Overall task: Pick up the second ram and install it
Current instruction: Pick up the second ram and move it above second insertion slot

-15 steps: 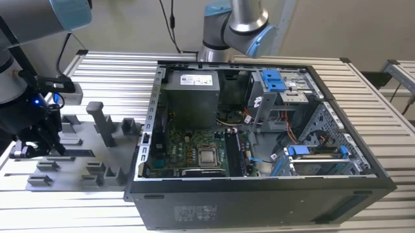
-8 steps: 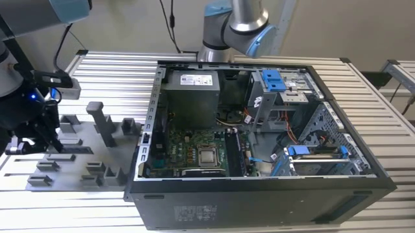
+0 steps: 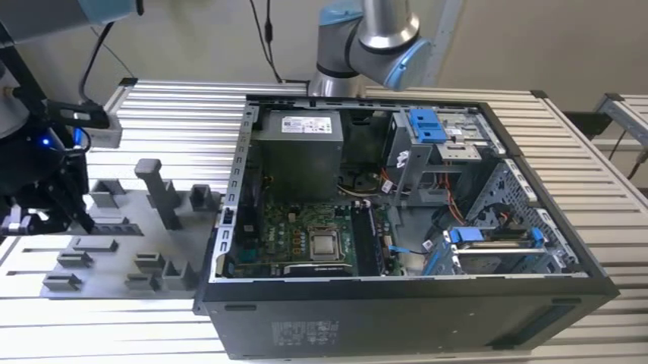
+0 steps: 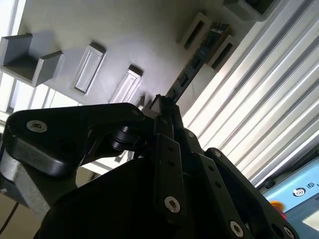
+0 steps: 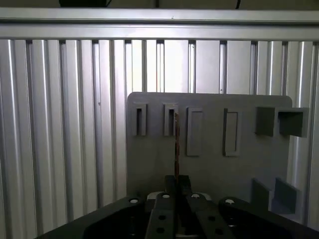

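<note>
In the first wrist view we see the second ram edge-on, as a thin upright line. Its chips and label are turned out of sight. Its near end disappears between the jaws of the gripper, which grip it. In the second wrist view the gripper's black body covers the near part of the stick. It also covers much of the grey holder plate, which runs past the picture's edge. In the exterior view the gripper is a dark mass cut by the exterior view's left edge. The robot arm runs off the top. Inside the computer case, the slots are too small to tell apart.
</note>
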{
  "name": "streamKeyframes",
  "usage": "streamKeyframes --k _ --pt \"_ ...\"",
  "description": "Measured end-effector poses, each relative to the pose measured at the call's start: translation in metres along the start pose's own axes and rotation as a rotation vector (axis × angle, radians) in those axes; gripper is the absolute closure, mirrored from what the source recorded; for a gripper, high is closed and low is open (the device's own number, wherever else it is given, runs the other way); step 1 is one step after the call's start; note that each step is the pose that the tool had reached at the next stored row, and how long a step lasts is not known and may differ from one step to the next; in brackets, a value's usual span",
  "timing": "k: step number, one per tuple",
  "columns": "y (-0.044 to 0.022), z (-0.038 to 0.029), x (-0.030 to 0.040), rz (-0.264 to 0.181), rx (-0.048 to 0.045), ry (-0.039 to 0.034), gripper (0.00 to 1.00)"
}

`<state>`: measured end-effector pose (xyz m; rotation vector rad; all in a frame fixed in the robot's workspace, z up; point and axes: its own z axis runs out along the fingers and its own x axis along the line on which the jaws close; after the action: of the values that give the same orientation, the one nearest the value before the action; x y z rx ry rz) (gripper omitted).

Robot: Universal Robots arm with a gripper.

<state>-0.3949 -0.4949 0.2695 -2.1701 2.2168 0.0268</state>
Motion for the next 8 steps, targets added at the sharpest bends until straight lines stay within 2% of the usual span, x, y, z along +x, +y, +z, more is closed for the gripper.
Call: streamKeyframes --k 8 --pt "-0.0002 -0.0142 -0.0006 0.000 0.0000 0.0000 0.85"
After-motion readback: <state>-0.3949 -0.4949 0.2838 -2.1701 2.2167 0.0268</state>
